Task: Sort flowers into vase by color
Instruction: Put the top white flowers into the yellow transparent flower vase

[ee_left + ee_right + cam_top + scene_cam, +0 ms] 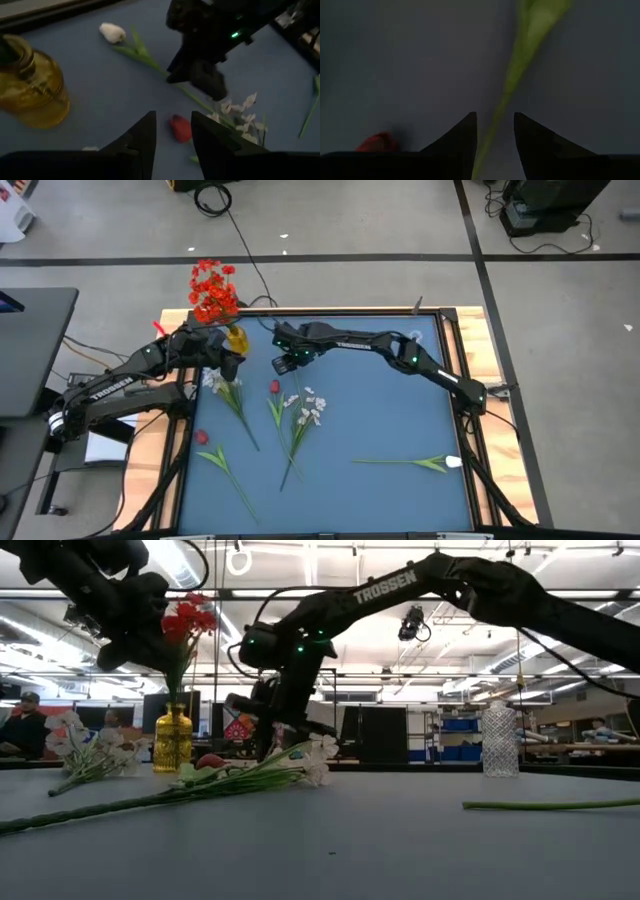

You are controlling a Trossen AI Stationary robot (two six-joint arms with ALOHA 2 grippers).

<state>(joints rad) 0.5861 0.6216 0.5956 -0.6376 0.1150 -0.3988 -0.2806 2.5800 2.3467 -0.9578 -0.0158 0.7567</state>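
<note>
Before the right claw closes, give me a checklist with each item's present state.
1. Right claw open: ok, fingers apart.
2. Stem lined up with the gap: ok, it runs in between the fingers.
3. Whose stem it is: cannot tell; a red bloom lies off to one side.
4. Left claw out of the way: not ok, I would say; it is open beside the yellow vase, close to the right claw.
5. Yellow vase upright: ok, red flowers already in it.
6. Clear vase upright: ok.
</note>
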